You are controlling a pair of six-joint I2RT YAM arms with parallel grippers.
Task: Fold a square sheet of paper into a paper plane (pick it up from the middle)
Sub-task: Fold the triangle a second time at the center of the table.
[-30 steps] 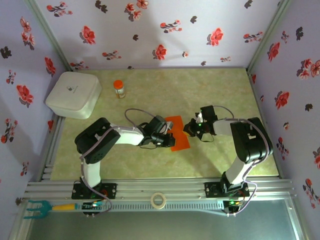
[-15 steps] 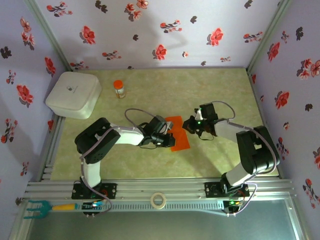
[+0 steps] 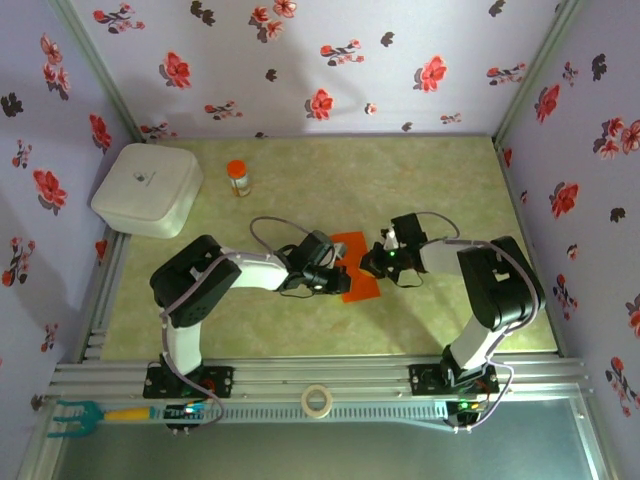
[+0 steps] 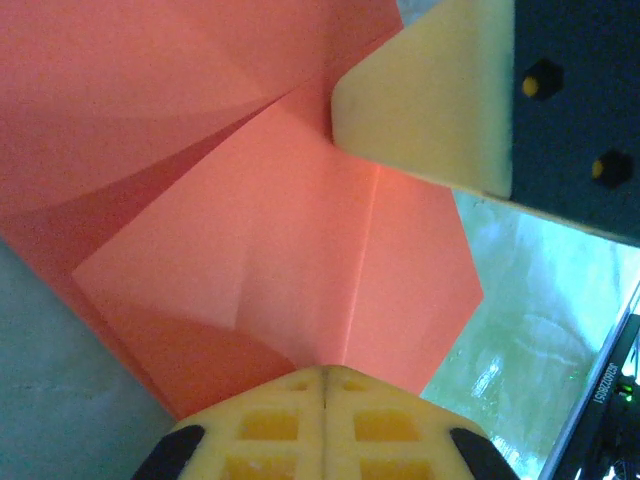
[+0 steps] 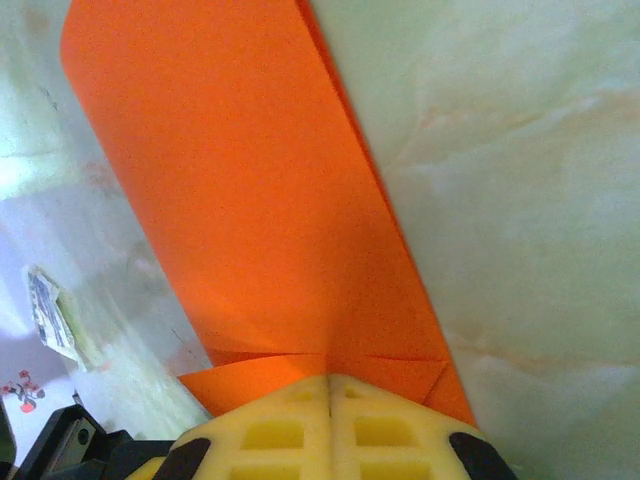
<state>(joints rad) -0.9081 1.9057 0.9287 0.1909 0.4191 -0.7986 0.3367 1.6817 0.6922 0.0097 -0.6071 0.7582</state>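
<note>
The square sheet of paper (image 3: 360,286) lies mid-table as a bright orange, partly folded piece with creases and flaps. From the left, my left gripper (image 3: 338,272) reaches onto it. In the left wrist view its yellow tips (image 4: 325,378) are shut together on the paper (image 4: 250,200), right at a centre crease. My right gripper (image 3: 369,262) comes in from the right, shut, with its tips (image 5: 328,385) set on the paper (image 5: 250,180) where two folded flaps meet. One right gripper finger (image 4: 430,110) presses the sheet's far side. I cannot tell whether either gripper pinches the paper.
A white square box (image 3: 147,188) sits at the back left, with an orange-capped bottle (image 3: 238,178) beside it. A tape roll (image 3: 317,400) and a teal fork tool (image 3: 70,415) lie on the front rail. Floral walls close in three sides.
My right gripper has shifted slightly nearer, still at the paper's right edge. The left arm and the paper have stayed where they were.
</note>
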